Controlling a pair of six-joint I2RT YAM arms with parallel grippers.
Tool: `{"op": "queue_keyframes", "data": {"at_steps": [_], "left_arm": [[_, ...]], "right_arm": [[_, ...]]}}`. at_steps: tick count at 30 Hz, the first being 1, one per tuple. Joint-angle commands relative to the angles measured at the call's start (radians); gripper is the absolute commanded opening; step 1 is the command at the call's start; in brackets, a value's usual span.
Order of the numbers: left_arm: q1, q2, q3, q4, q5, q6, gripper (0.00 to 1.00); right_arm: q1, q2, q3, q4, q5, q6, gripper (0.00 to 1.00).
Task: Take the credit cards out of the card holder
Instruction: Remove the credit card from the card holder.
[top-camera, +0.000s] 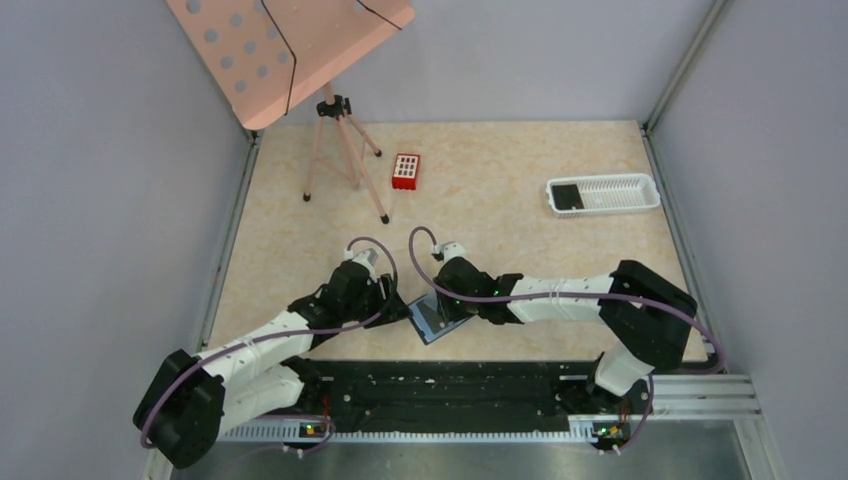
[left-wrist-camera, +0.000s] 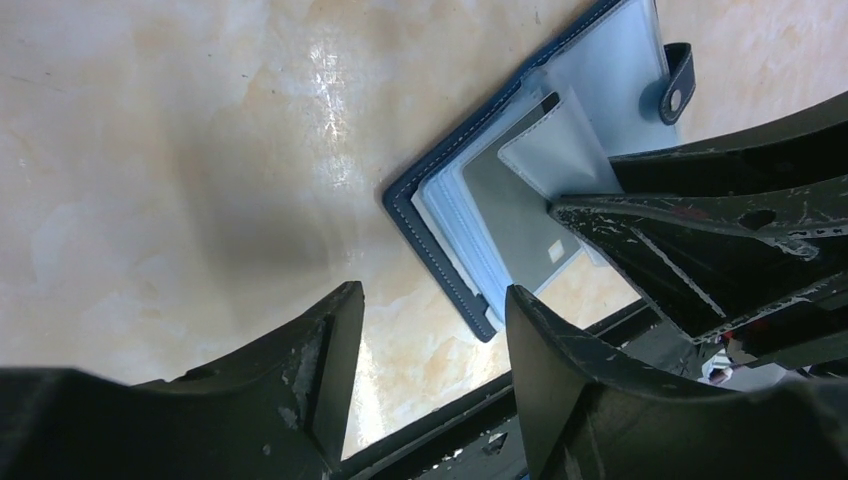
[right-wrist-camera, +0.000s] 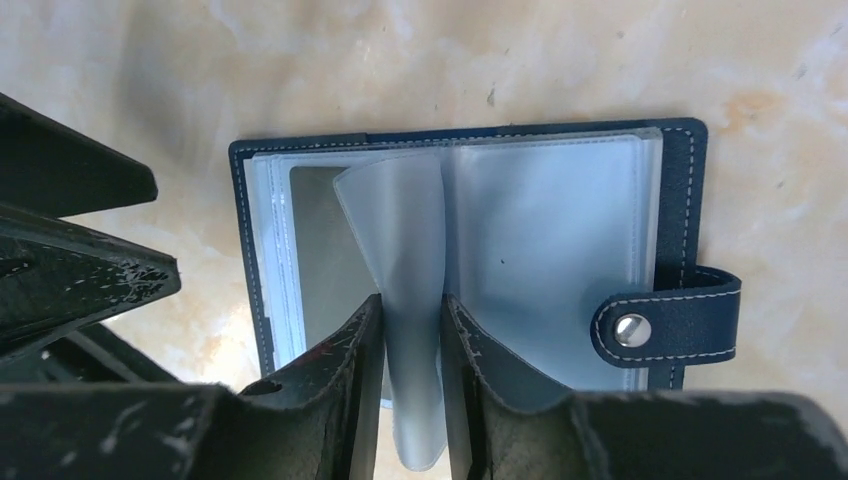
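The card holder (top-camera: 437, 318) lies open and flat at 6 o'clock on the table (top-camera: 500, 250), just ahead of the black rail (top-camera: 450, 385) along the near edge. Both arms meet over it.

In the right wrist view, the right gripper (right-wrist-camera: 412, 305) is clamped on a clear sleeve (right-wrist-camera: 400, 230), which curls up from the spine between the two fingers. The card holder's (right-wrist-camera: 540, 240) stitched blue border shows at 12 o'clock, 9 o'clock and 3 o'clock. The snap tab (right-wrist-camera: 665, 325) sticks out at 3 o'clock, folded back over the holder's edge. A grey card (right-wrist-camera: 320, 250) sits in the pocket at 9 o'clock of the raised sleeve.

In the left wrist view, the left gripper (left-wrist-camera: 432, 295) has its fingers apart and holds nothing. One corner of the card holder (left-wrist-camera: 400, 200) reaches the gap between them; I cannot tell whether a finger touches it. The same grey card (left-wrist-camera: 500, 210) shows a pale square near one end.

Bare table spreads from 10 o'clock round to 2 o'clock of the holder. A red box (top-camera: 405, 170) stands at 12 o'clock and a tripod (top-camera: 340, 150) at 11 o'clock, both well apart from it. A white slotted tray (top-camera: 620, 195) lies at 2 o'clock near the side wall. A dark flat rectangle (top-camera: 567, 196) rests in its left end, probably one of the credit cards.
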Motion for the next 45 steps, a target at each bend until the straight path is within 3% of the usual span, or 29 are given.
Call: {"op": "queue_keyframes", "data": {"at_steps": [1,13,25,36,45], "left_arm": [[-0.003,0.007,-0.009,0.054,0.035,-0.005,0.58],[-0.006,-0.01,-0.006,0.106,0.1,-0.004,0.46],[-0.01,0.089,0.013,0.179,0.134,-0.014,0.32],[-0.028,0.194,0.05,0.266,0.193,-0.038,0.26],[-0.081,0.251,0.098,0.338,0.212,-0.069,0.27]], "right_arm": [[0.019,0.0,-0.037,0.073,-0.057,0.125,0.26],[0.018,-0.106,-0.237,0.409,-0.118,0.452,0.24],[0.019,-0.122,-0.353,0.635,-0.144,0.581,0.25],[0.018,-0.138,-0.348,0.614,-0.148,0.569,0.32],[0.018,-0.316,-0.282,0.282,-0.013,0.452,0.5]]}}
